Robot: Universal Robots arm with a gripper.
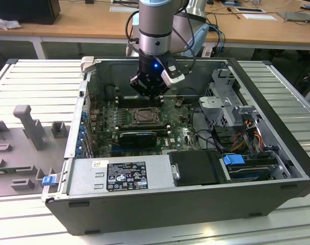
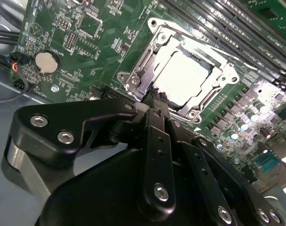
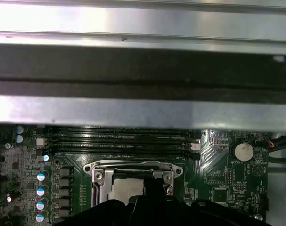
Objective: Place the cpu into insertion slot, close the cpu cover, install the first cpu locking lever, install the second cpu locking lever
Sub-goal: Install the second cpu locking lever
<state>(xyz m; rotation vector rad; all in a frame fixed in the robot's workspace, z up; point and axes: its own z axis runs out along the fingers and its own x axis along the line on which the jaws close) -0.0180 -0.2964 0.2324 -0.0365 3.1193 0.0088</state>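
Look to the upper middle of the exterior view: your arm hangs inside the open computer case (image 1: 277, 168), with the gripper (image 1: 150, 92) just above the insertion slot (image 1: 143, 117) on the green motherboard (image 1: 181, 133). In the second wrist view the gripper (image 2: 154, 96) has its fingers (image 2: 157, 136) drawn together to a narrow tip that holds nothing, and that tip sits at the near edge of the insertion slot (image 2: 180, 75), in the upper middle of that frame. The cpu (image 2: 184, 76) lies flat in the socket, pale and square. The cpu cover (image 2: 213, 61) rests down around it, the chip showing through its window. You cannot tell from these views whether the locking levers are latched. A round coin battery (image 2: 47, 62) sits on the board at the upper left of that frame, and long black memory slots (image 3: 119, 139) run across the middle of the first wrist view.
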